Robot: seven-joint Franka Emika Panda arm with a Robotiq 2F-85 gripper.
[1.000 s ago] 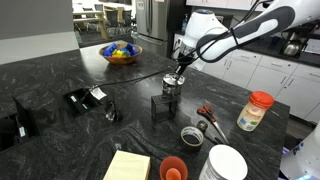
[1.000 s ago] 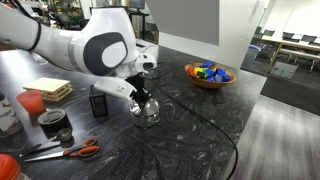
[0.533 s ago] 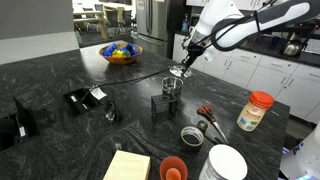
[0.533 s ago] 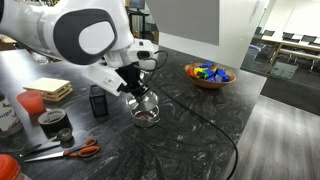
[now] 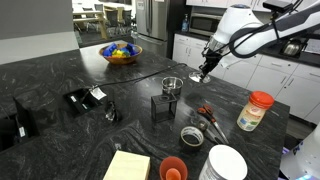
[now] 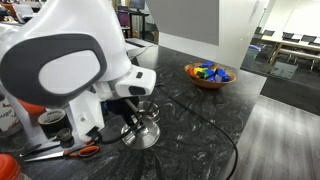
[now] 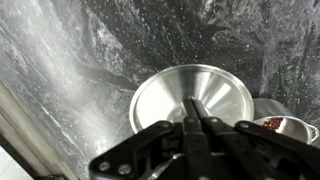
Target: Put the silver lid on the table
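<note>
Right, carry step by my read: the gripper has its fingers pinched together on the centre of the silver lid, so the lid hangs directly under the tool. In an exterior view the tool is right of and a bit beyond the uncovered metal cup, apparently above the table. Exact height is hard to judge. Next move: descend straight onto bare black stone, stay clear of the cup, and release once the rim sits flat.

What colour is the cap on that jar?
Orange-red jar cap; shows best in an exterior view.
</note>
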